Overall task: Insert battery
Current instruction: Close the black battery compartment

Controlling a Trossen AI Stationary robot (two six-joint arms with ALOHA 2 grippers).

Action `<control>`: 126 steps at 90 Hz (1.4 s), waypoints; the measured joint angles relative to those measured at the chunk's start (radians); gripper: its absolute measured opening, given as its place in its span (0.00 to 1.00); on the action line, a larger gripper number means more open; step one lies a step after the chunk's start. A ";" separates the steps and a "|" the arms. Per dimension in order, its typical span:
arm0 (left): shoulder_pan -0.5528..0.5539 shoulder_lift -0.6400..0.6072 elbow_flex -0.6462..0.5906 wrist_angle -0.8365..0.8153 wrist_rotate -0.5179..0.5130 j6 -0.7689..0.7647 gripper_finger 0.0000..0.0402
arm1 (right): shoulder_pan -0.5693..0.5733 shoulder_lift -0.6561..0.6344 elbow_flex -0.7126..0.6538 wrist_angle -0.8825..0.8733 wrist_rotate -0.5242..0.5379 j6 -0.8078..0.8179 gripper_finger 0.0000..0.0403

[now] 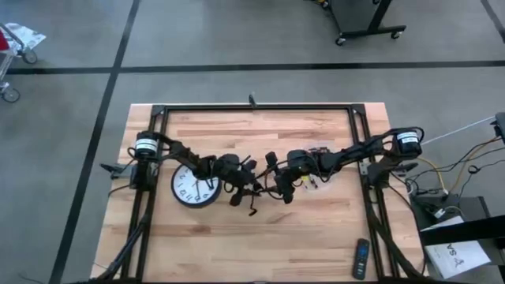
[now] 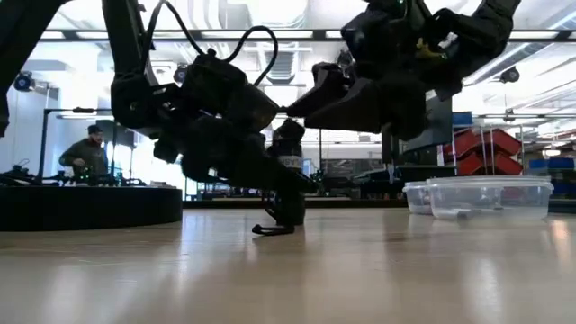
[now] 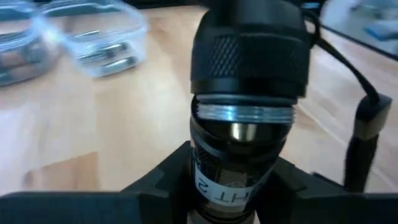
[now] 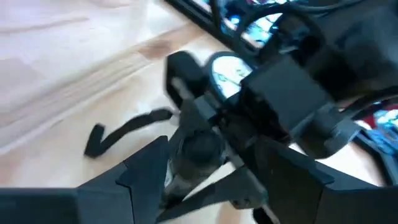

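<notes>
My left gripper (image 3: 233,186) is clamped around the one flashlight (image 3: 245,93) just above mid-table (image 1: 316,237), and my right gripper (image 4: 205,168) is open near its far end, so I should hold the barrel steady and keep both axes lined up. Beyond sit one wall clock (image 1: 193,185), two clear tubs (image 2: 477,196) and one remote (image 1: 360,259); loose batteries show in a tub.

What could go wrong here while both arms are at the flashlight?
The left gripper holds the flashlight body while its head sits on exposed threads; misalignment could cross-thread or jam it. The wrist strap trails on the table and could snag. The wall clock lies under the left arm, risking a bump.
</notes>
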 joint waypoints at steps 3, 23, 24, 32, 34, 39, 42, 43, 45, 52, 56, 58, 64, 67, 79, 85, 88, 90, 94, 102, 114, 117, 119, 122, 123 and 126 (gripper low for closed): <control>0.000 0.000 0.000 0.000 0.016 0.013 0.28 | 0.000 0.007 0.004 0.002 -0.023 0.003 0.54; 0.000 0.001 0.003 0.002 0.071 0.050 0.27 | 0.000 0.064 0.027 0.075 -0.100 -0.010 0.53; 0.000 0.001 0.004 0.002 0.071 0.055 0.27 | 0.000 0.066 0.028 0.080 -0.103 -0.013 0.53; -0.003 0.001 0.005 0.004 0.080 0.089 0.29 | 0.000 0.092 0.043 0.106 -0.108 -0.053 0.55; -0.003 0.001 0.005 0.003 0.086 0.097 0.29 | 0.000 0.098 0.046 0.105 -0.107 -0.061 0.55; -0.004 0.001 0.005 -0.002 0.097 0.107 0.29 | 0.000 0.116 0.051 0.096 -0.107 -0.072 0.56; -0.004 0.001 0.005 -0.011 0.097 0.111 0.28 | 0.002 0.125 0.056 0.096 -0.107 -0.071 0.56; -0.004 0.001 0.004 -0.013 0.099 0.112 0.28 | 0.002 0.127 0.057 0.097 -0.107 -0.071 0.56; -0.004 0.001 0.004 -0.016 0.102 0.113 0.28 | 0.002 0.129 0.057 0.097 -0.107 -0.070 0.57; -0.006 0.001 0.004 -0.024 0.118 0.115 0.26 | 0.002 0.134 0.057 0.111 -0.121 -0.070 0.57; -0.006 0.001 0.003 -0.028 0.126 0.115 0.25 | 0.002 0.136 0.057 0.118 -0.128 -0.067 0.57; -0.006 0.000 0.003 -0.028 0.126 0.115 0.25 | 0.002 0.136 0.057 0.118 -0.132 -0.067 0.56; -0.006 0.000 0.003 -0.029 0.127 0.115 0.26 | 0.004 0.136 0.058 0.120 -0.133 -0.069 0.55; -0.006 0.000 0.003 -0.029 0.128 0.115 0.27 | 0.004 0.136 0.058 0.121 -0.133 -0.074 0.54; -0.008 0.000 0.002 -0.034 0.126 0.115 0.32 | 0.005 0.137 0.058 0.120 -0.134 -0.085 0.52; -0.008 0.000 0.001 -0.036 0.126 0.115 0.33 | 0.005 0.137 0.058 0.121 -0.135 -0.091 0.51; -0.008 0.000 0.001 -0.036 0.126 0.112 0.33 | 0.005 0.137 0.058 0.121 -0.135 -0.094 0.50; -0.008 0.000 0.001 -0.036 0.125 0.109 0.33 | 0.005 0.137 0.058 0.121 -0.135 -0.098 0.50; -0.008 -0.001 0.001 -0.036 0.125 0.107 0.33 | 0.005 0.137 0.058 0.121 -0.135 -0.105 0.50; -0.008 -0.001 0.000 -0.036 0.123 0.103 0.32 | 0.005 0.138 0.058 0.121 -0.134 -0.130 0.50; -0.008 -0.003 -0.004 -0.042 0.120 0.099 0.31 | 0.005 0.172 0.058 0.141 -0.135 -0.146 0.49; -0.008 -0.004 -0.006 -0.047 0.121 0.100 0.31 | 0.005 0.183 0.058 0.164 -0.135 -0.146 0.50; -0.008 -0.004 -0.006 -0.049 0.121 0.100 0.32 | 0.005 0.188 0.059 0.177 -0.135 -0.146 0.50; -0.008 -0.004 -0.007 -0.049 0.121 0.098 0.32 | 0.005 0.194 0.059 0.186 -0.135 -0.145 0.49; -0.008 -0.004 -0.008 -0.049 0.121 0.098 0.32 | 0.005 0.196 0.058 0.189 -0.135 -0.144 0.49; -0.008 -0.005 -0.012 -0.049 0.121 0.097 0.33 | 0.005 0.202 0.058 0.200 -0.135 -0.138 0.49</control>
